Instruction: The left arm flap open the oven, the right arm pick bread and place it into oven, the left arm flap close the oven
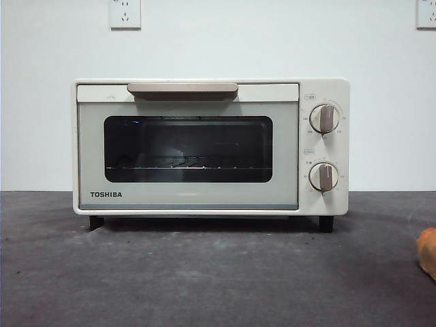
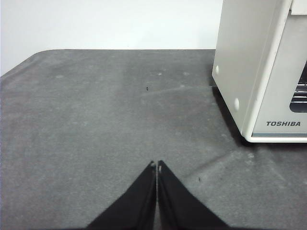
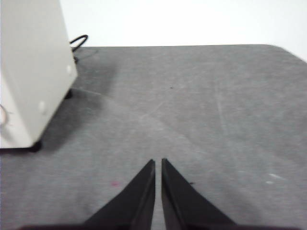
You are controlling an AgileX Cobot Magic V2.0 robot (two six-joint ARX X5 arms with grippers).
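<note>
The cream-white Toshiba oven stands in the middle of the table with its glass door shut and its beige bar handle at the top. The wire rack shows through the window. The orange-brown bread is cut off at the right edge of the front view. My left gripper is shut and empty, low over the mat to the left of the oven. My right gripper is shut and empty, over the mat to the right of the oven. Neither arm shows in the front view.
A dark grey mat covers the table. The oven has two round knobs on its right side. Its black cable trails behind it. Wall sockets sit high on the white wall.
</note>
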